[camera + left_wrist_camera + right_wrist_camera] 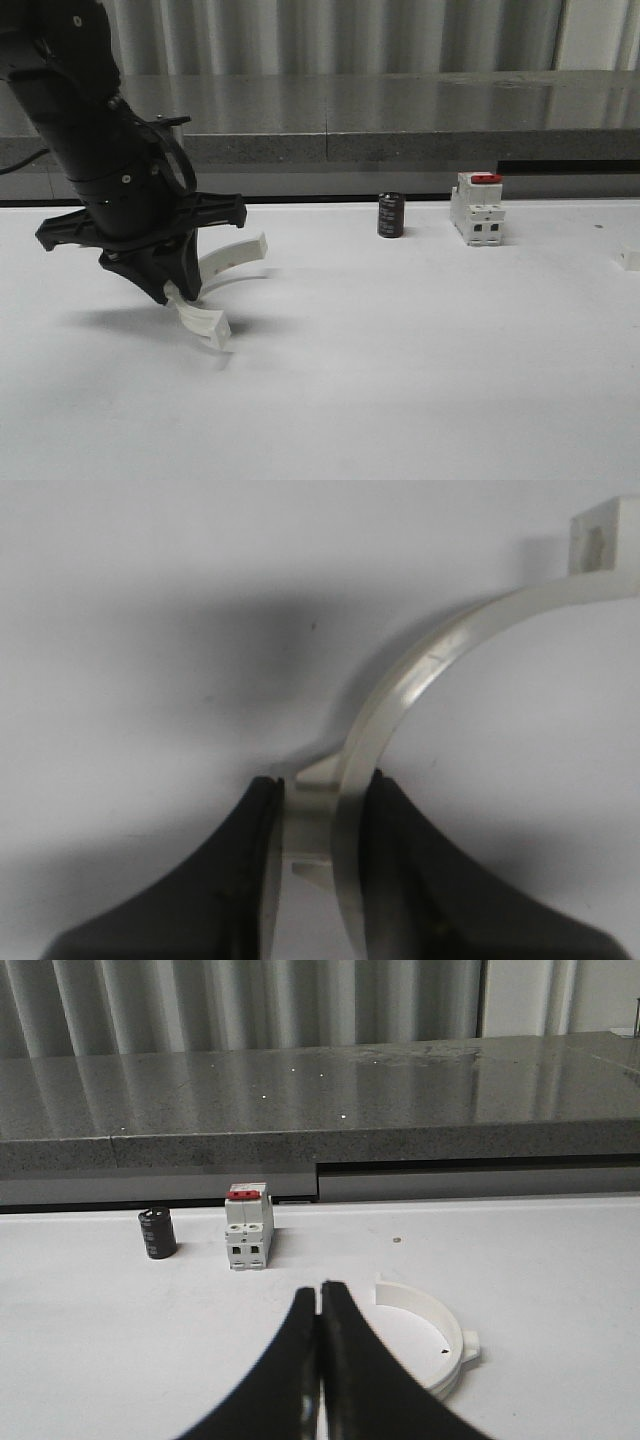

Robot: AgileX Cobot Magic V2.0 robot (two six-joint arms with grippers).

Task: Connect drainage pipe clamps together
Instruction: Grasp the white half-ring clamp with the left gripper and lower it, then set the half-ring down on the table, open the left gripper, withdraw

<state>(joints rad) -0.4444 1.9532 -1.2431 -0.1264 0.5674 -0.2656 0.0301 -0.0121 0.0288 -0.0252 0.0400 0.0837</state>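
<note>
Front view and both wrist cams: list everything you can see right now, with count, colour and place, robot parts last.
drainage pipe clamps: two, white; one half-ring held at table left by the left gripper, the other lying on the table at the right.
breaker: one, white with red switch, far side of table, right of centre.
cylinder: one, small, black, just left of the breaker.
table: one, white.
left gripper: black, shut on a clamp half.
right gripper: black, fingers together, holding nothing.

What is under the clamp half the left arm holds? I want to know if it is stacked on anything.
Under the clamp half held by the left gripper lies bare white table and shadow. The gripper covers the part beneath its lower end.
</note>
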